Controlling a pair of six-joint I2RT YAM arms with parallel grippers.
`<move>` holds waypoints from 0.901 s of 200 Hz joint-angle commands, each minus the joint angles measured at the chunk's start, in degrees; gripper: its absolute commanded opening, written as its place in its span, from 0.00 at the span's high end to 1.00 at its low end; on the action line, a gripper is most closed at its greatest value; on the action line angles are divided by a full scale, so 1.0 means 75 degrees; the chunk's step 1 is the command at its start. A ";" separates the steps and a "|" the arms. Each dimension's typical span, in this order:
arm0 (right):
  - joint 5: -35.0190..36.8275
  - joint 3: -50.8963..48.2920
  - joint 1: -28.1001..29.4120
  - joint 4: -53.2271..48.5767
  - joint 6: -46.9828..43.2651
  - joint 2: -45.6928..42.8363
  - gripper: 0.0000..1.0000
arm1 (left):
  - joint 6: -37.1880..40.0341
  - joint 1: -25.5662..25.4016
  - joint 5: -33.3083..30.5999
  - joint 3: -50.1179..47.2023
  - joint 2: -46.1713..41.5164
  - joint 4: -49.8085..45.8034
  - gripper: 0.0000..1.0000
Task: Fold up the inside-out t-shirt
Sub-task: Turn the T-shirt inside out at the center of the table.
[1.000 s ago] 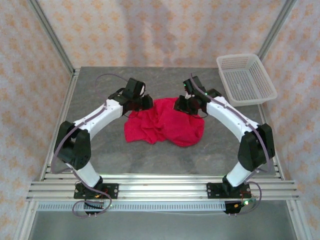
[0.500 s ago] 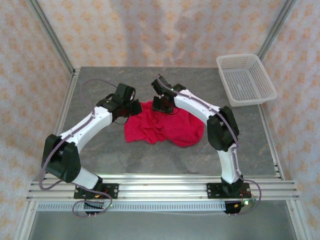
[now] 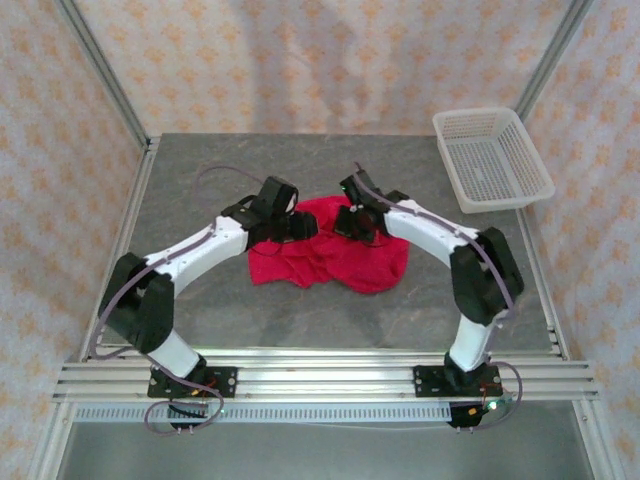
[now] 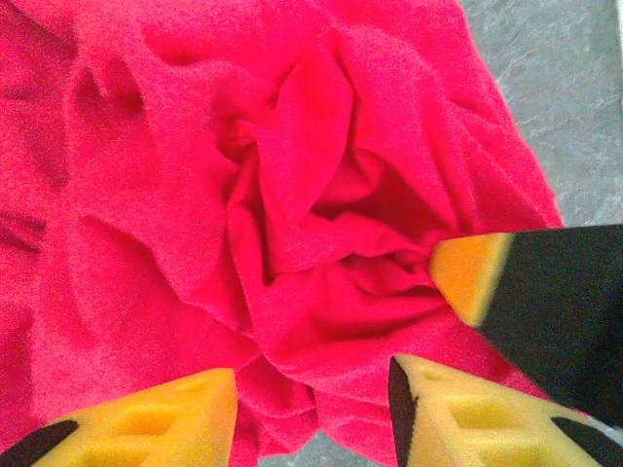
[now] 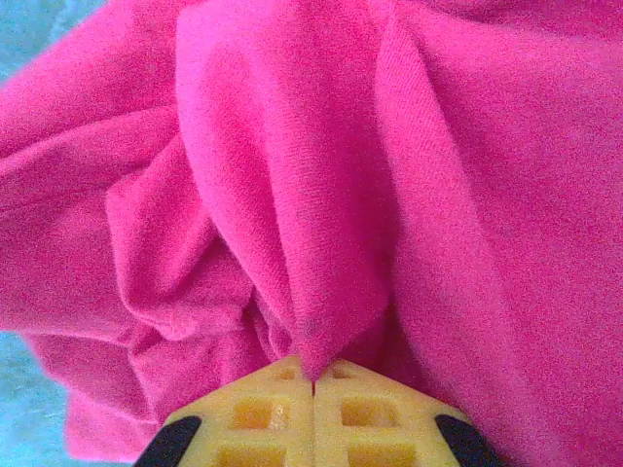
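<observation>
The crimson t-shirt (image 3: 335, 255) lies crumpled in a heap at the middle of the grey table. My left gripper (image 3: 303, 226) hovers over the heap's back left part. In the left wrist view it is open (image 4: 311, 413), its yellow pads (image 4: 156, 423) straddling bunched folds of the t-shirt (image 4: 273, 195). My right gripper (image 3: 345, 220) is at the heap's back edge. In the right wrist view its pads (image 5: 253, 418) are shut (image 5: 313, 381) on a pointed fold of the t-shirt (image 5: 311, 195). No white tag shows.
A white mesh basket (image 3: 492, 160) stands at the back right corner of the table (image 3: 200, 180). One finger of the right gripper (image 4: 472, 277) pokes into the left wrist view, close to my left gripper. Metal frame posts rise at the back corners.
Both grippers have shifted a little toward the front of the table. The left one now sits over the cloth, and the two grippers stand closer together.
</observation>
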 commanded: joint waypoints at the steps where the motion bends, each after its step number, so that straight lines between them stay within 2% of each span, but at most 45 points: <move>1: -0.0841 -0.0799 -0.0240 0.1776 0.0575 -0.0440 1.00 | -0.0173 0.0031 0.0208 0.0369 0.0372 0.0426 0.52; 44: -0.1088 -0.1287 -0.0230 0.2249 0.0634 -0.0747 1.00 | -0.0164 0.0038 0.0328 0.0977 0.1234 0.0413 0.52; 112: -0.0993 -0.1329 -0.0226 0.2062 0.0518 -0.1087 1.00 | 0.0003 -0.0096 0.0099 0.1555 0.2223 0.0145 0.53; 127: -0.0941 -0.1315 -0.0227 0.2001 0.0483 -0.1117 1.00 | 0.0042 -0.0086 0.0027 0.1676 0.2492 0.0032 0.61; 147: -0.0892 -0.1347 -0.0230 0.1957 0.0457 -0.1148 1.00 | -0.0002 -0.0079 -0.0048 0.1799 0.2515 0.0019 0.99; 180: -0.0531 -0.1618 -0.0230 0.1793 0.0291 -0.1231 1.00 | 0.0012 0.0075 -0.0351 0.2698 0.1790 -0.0774 1.00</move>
